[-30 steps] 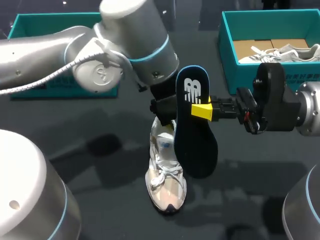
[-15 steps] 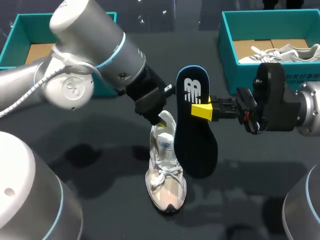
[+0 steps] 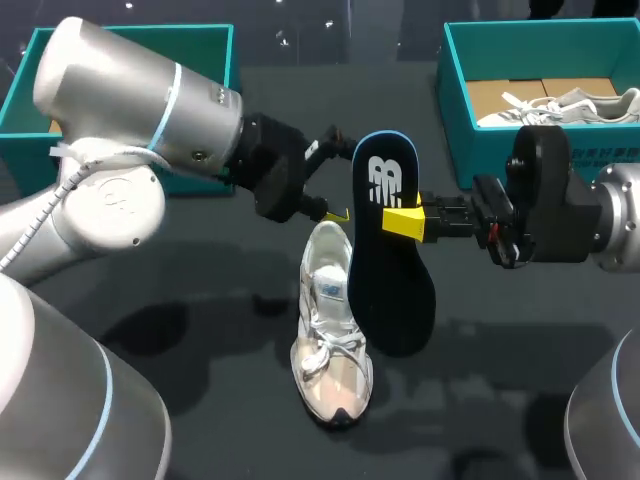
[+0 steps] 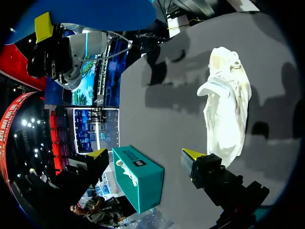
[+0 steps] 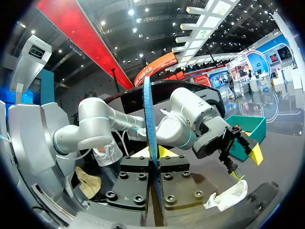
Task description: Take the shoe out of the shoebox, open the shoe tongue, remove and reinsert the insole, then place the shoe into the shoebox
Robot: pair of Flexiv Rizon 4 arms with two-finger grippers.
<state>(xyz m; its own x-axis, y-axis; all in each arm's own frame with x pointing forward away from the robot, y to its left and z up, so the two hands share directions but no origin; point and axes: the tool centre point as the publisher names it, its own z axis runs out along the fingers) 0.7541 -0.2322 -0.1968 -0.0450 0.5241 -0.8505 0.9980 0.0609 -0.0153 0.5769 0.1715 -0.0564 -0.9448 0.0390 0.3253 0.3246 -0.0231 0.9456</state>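
At the far left, behind the left claw (image 3: 335, 178): a teal left box (image 3: 130, 45) at the back edge of the dark surface (image 3: 200, 300). Left claw released, fingers spread wide, gripping nothing, raised off the surface. Just ahead of and below its tips: the shoe (image 3: 332, 330), pale, upright on its sole, heel toward this claw and toe pointing away. In the left wrist view, shoe clear of both yellow tips, off to one side of them. Right of the shoe and just beside it: the insole (image 3: 390, 275), dark blue, on edge and near upright. Right claw (image 3: 400, 222) clenched on the insole at about mid-length, one pad on each face. Beyond the right claw, at the surface's back edge: a teal right box (image 3: 460, 100) holding the other shoe (image 3: 560, 105).
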